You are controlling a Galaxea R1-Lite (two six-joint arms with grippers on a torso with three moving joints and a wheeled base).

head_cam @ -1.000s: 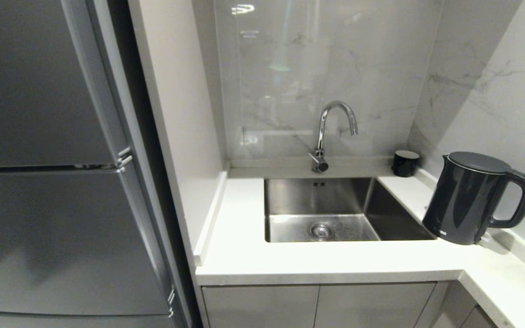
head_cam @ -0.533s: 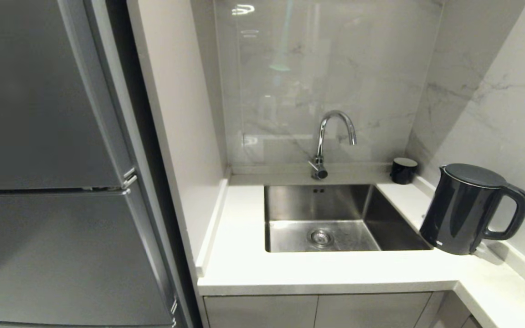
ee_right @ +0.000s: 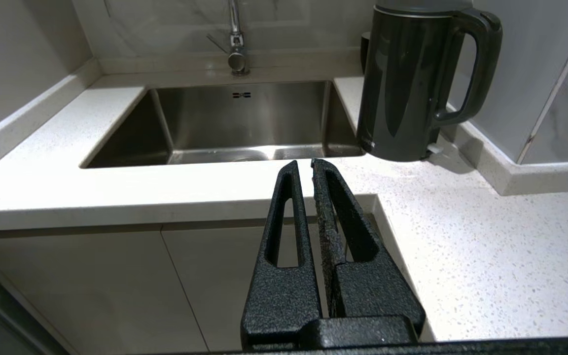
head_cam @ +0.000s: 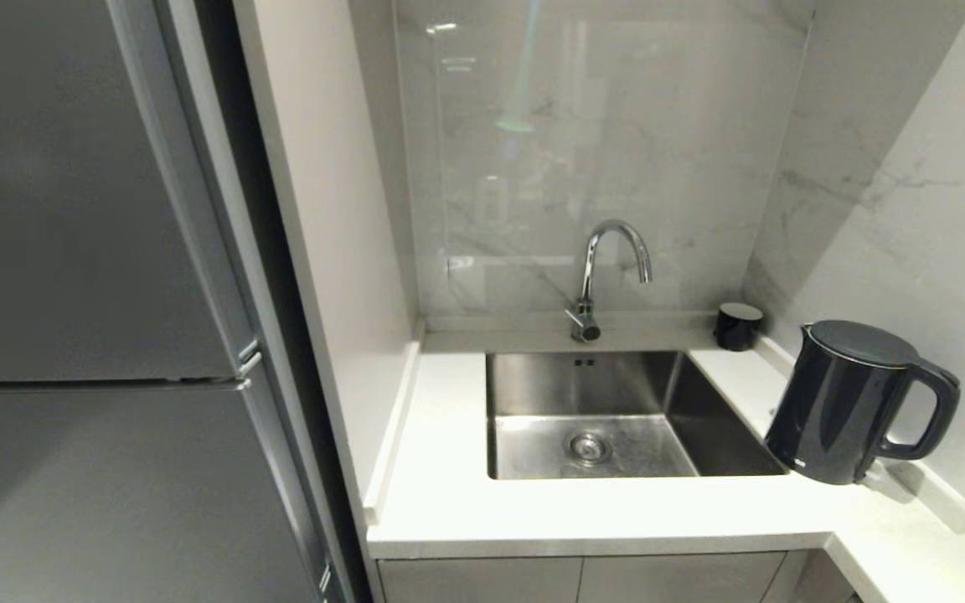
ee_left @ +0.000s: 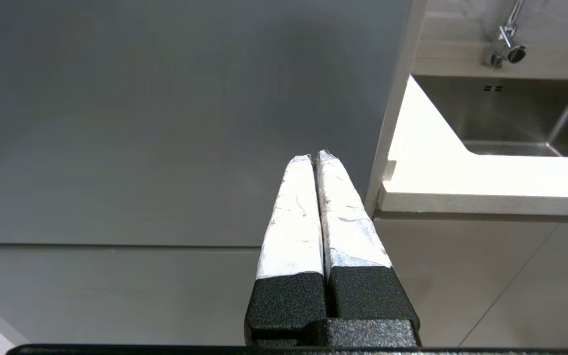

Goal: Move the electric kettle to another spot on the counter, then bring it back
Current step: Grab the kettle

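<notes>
The whole picture from the head has slid down since a second ago: the tap, the sink and the kettle all sit lower in the view now, and more of the wall above them shows. They all slid together, so it is the camera that moved, not the things. The kettle has stayed in its spot.

The electric kettle [head_cam: 847, 402] stands upright on the white speckled surface [head_cam: 600, 511], just to the right of the sink [head_cam: 616, 414], close to the right wall. Its loop handle points to the right and its small spout points left, toward the sink. A small black cup [head_cam: 737, 325] stands farther back in the corner, apart from the kettle. The shiny tap [head_cam: 604, 272] curves over the back of the sink. A tall grey fridge [head_cam: 97, 335] fills the left side.

Neither arm shows in the head view. The left hand [ee_left: 313, 159] hangs in front of the grey fridge door, with its two white-wrapped fingers pressed together and nothing between them. The right hand [ee_right: 304, 165] hangs in front of the edge of the surface, below the kettle and not touching it. Its black fingers are nearly together, with only a thin gap at the tips, and it holds nothing.
</notes>
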